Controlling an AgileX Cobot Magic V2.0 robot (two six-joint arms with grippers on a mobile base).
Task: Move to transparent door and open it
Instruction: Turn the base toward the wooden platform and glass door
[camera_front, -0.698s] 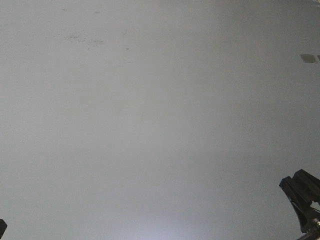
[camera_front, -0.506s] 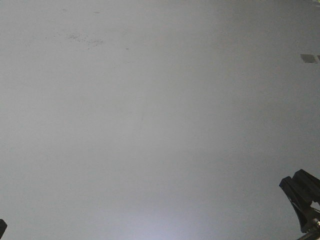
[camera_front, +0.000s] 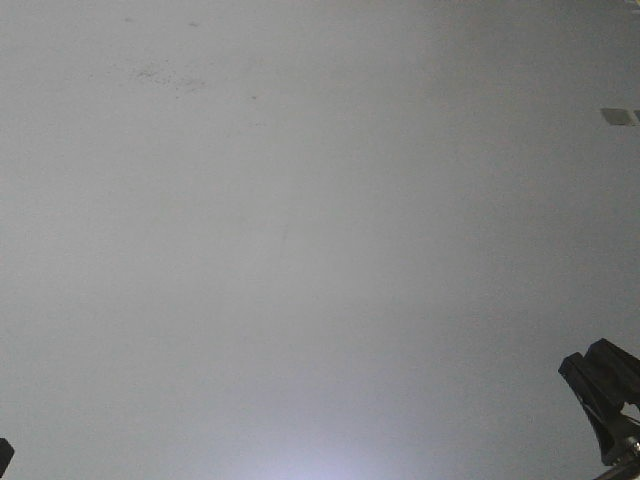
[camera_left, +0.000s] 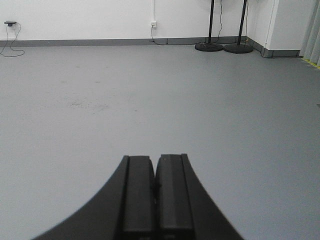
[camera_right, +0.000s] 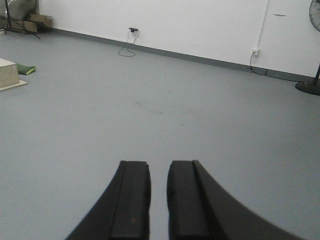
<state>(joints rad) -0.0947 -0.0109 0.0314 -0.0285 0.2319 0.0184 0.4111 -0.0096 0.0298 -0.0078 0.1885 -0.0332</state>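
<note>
Zero progress: transparent door nowhere visible, only floor; my left claw together, right claw slightly apart.

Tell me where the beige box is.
The beige box shows only in the right wrist view, at the far left edge on the grey floor, with a green object just to its right in the picture.

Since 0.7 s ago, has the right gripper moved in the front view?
No. The right gripper holds its offset from the grey floor patch.
</note>
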